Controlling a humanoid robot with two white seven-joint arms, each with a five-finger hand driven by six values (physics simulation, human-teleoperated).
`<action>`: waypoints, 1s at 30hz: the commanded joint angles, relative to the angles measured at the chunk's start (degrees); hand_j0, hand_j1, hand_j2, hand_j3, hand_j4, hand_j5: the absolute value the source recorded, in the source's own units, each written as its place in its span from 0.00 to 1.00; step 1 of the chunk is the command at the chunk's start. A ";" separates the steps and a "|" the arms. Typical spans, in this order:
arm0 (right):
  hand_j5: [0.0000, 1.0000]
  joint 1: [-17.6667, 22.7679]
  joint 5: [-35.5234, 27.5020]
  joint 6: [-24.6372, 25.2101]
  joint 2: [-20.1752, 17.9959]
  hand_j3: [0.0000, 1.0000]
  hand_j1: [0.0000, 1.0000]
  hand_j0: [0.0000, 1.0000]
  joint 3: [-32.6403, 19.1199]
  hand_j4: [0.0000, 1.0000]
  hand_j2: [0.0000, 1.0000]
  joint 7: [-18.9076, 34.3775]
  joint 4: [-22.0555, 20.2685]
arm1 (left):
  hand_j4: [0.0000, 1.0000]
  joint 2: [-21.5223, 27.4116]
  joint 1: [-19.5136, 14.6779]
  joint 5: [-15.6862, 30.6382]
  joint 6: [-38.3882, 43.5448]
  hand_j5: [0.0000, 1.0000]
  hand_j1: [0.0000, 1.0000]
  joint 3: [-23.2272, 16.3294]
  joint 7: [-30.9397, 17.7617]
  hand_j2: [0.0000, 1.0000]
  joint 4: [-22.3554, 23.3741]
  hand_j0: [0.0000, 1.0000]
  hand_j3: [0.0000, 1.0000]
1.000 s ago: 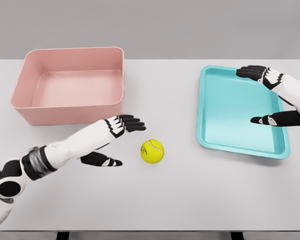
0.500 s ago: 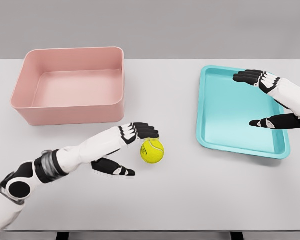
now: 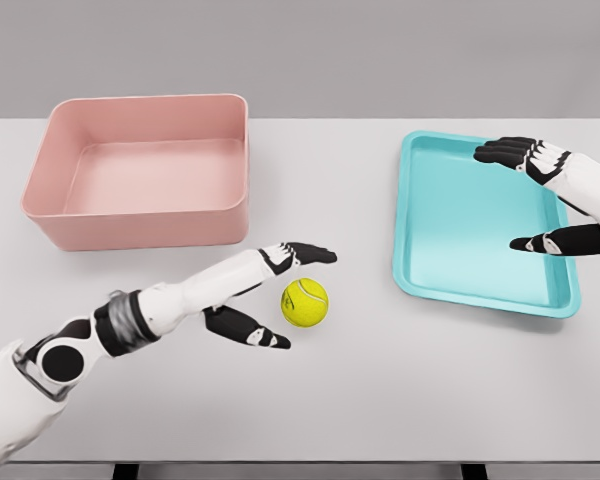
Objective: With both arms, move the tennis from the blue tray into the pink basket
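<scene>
Fingers (image 3: 305, 252) of my left hand (image 3: 270, 290) are spread apart around the tennis ball (image 3: 305, 302), four of them stretched out above and behind it, thumb low on the tabletop (image 3: 380, 390) just to its left, and nothing is clamped; I cannot tell whether any fingertip touches the felt. That yellow-green ball sits on the bare white tabletop, between the pink basket (image 3: 140, 205) and the blue tray (image 3: 420, 270), closer to the basket's near right corner than to the tray, and well outside both. My left arm comes in from the lower left, forearm angled up toward the ball. Over on the right, my right hand (image 3: 555, 200) hangs above the tray's far right side, fingers (image 3: 505, 152) open and pointing left across the tray, thumb lower down over the tray's right edge, holding nothing. The tray itself is a shallow turquoise rectangle lying flat at the right of the tabletop, turned a little off square. The basket stands at the far left, a deep pink tub with rounded corners, upright, its open top facing up and its smooth floor plainly in sight. Ball and basket are apart, with a strip of white tabletop between them.
</scene>
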 commanded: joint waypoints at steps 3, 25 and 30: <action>1.00 0.09 -0.54 0.17 -0.01 1.00 1.00 1.00 0.06 1.00 1.00 -0.03 -0.02 | 0.99 0.06 -0.18 4.28 5.27 0.99 0.99 -2.17 0.02 0.99 0.16 0.99 0.99; 1.00 0.09 -0.62 0.17 -1.42 1.00 1.00 1.00 -0.38 1.00 1.00 -0.03 -0.02 | 0.98 -2.49 -1.93 4.73 10.46 0.98 0.98 -3.66 0.37 0.98 5.35 0.98 0.98; 1.00 0.17 -0.71 0.17 -2.38 1.00 1.00 1.00 -0.38 1.00 1.00 -0.03 -0.02 | 0.98 -3.28 -2.02 3.32 11.33 0.98 0.98 -4.19 0.37 0.98 6.23 0.98 0.98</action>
